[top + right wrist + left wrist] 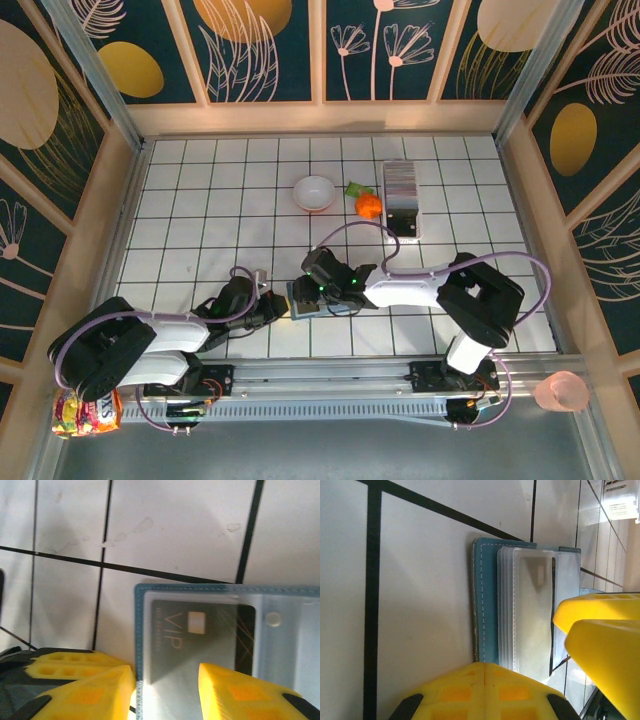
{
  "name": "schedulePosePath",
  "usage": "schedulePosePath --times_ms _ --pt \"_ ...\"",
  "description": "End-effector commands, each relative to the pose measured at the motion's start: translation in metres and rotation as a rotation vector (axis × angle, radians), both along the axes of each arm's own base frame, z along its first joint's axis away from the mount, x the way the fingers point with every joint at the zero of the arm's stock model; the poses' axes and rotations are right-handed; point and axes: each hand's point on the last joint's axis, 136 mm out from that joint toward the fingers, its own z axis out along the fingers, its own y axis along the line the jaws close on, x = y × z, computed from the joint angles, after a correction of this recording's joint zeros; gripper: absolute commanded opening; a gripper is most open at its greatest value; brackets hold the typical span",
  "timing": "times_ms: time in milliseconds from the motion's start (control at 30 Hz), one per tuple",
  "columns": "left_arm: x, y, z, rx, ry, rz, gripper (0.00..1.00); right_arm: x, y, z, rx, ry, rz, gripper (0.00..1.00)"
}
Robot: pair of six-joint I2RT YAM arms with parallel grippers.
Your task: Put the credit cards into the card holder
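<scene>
The teal card holder (304,299) lies open on the tiles between both grippers. In the left wrist view its teal cover (487,595) carries clear sleeves (530,610). My left gripper (484,669) is shut, its tips touching the holder's near edge. A dark credit card (200,635) marked VIP sits inside a clear pocket of the card holder (140,630). My right gripper (167,682) is open over that corner, with one finger (95,690) outside the teal edge and the other over the sleeve. More credit cards (403,178) stand as a striped stack in a tray at the back right.
A white bowl (314,192) and an orange toy carrot (368,204) sit beyond the holder. The card tray (407,222) reaches toward the right arm. A pink cup (562,390) and a snack bag (85,412) lie off the table's near corners.
</scene>
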Motion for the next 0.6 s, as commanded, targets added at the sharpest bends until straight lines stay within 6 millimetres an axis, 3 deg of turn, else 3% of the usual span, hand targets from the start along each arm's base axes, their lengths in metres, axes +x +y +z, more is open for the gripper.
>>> schedulePosePath --times_ms 0,167,233,433,567 --pt "-0.006 0.002 -0.007 0.032 0.014 -0.013 0.01 0.003 -0.005 0.025 0.038 -0.054 -0.033 0.41" --pt "-0.004 0.012 -0.007 0.069 0.000 0.023 0.01 0.007 -0.044 0.010 -0.106 -0.069 -0.109 0.39" --pt "-0.003 0.015 -0.004 0.072 -0.012 0.037 0.02 0.008 -0.054 0.001 -0.161 -0.065 -0.119 0.32" --pt "-0.003 0.011 0.009 0.037 -0.032 0.024 0.10 0.009 -0.050 -0.019 -0.215 -0.039 -0.091 0.01" --pt "-0.003 0.007 0.013 0.012 -0.029 0.016 0.14 0.007 -0.048 -0.032 -0.240 -0.021 -0.077 0.00"
